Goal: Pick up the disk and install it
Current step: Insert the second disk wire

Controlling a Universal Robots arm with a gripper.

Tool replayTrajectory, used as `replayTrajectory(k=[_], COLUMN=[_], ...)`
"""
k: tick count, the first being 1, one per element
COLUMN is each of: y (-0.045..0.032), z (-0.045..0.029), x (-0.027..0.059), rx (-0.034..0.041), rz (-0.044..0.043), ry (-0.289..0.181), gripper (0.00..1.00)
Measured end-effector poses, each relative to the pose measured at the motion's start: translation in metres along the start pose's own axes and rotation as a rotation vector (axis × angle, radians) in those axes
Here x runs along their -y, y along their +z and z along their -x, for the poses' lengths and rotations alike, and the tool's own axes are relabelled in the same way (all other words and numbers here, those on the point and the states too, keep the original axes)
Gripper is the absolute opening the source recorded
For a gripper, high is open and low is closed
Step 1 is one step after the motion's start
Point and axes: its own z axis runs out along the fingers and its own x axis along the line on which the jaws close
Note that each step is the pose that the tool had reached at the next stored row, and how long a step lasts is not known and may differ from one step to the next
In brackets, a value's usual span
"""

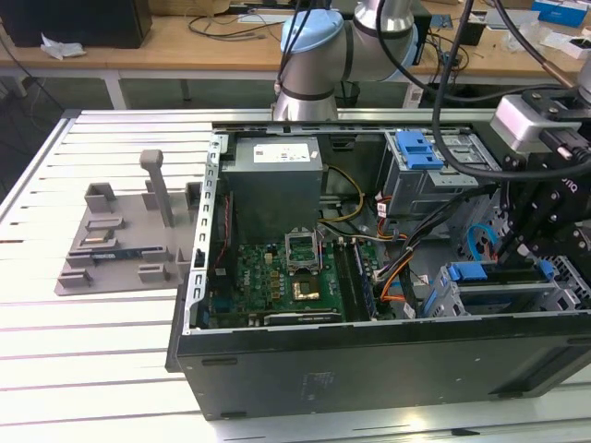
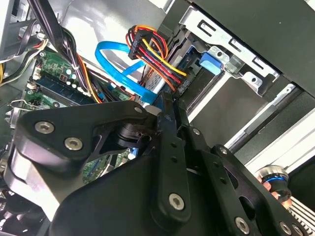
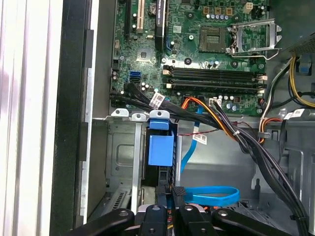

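Sitting in drive cage point(image 3: 123, 162): one disk point(image 3: 161, 150); hand point(image 3: 167, 196) above.

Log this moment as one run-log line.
arm: over open black computer case | pincer: at grey metal drive cage | blue-framed disk: seated in cage

We list an open computer case point(image 1: 277, 369) on a slatted table point(image 1: 92, 369); inside it a green motherboard point(image 1: 277, 286), a grey power supply box point(image 1: 274, 185); beside the case, a grey fixture point(image 1: 125, 245).
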Motion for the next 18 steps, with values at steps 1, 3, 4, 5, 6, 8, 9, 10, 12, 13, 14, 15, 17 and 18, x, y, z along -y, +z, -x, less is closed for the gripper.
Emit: replayTrajectory(k=[1,3,4,5,6,8,9,10,12,13,14,15,17,18], y=[0.0002,0.0006,0.0007,0.0008,0.0009,0.0009,0.0009,0.0009,0.0004,0.0004,0.0004,0.0001,0.0000,0.0001], z=[-0.0001,-0.0003,-0.0004,-0.0006,-0.0008,-0.0012,-0.0014,-0.0015,-0.0016,-0.0017,-0.0017,-0.0017,-0.0017,-0.0018], x=[-0.0001,-0.0005,-0.0007,-0.0009,-0.0012,-0.0012,-0.0012,-0.0012,-0.0012,-0.0012,-0.0012,-0.0005,0.0012,0.0013], rx=[0.0001,0.0003,0.0004,0.0005,0.0006,0.0003,0.0003,0.0002,0.0002,0.0005,0.0005,-0.0001,-0.0002,-0.0003], rz=[0.0000,-0.0001,-0.0001,-0.0001,-0.0001,0.0000,-0.0001,-0.0002,-0.0003,-0.0003,-0.0002,-0.0003,-0.0002,-0.0002], ry=[0.000,-0.001,-0.001,-0.001,-0.001,-0.002,-0.003,-0.004,-0.007,-0.009,-0.010,-0.013,-0.018,-0.019], gripper=[0.16,0.16,0.16,0.16,0.16,0.16,0.16,0.16,0.16,0.16,0.16,0.16,0.16,0.16])
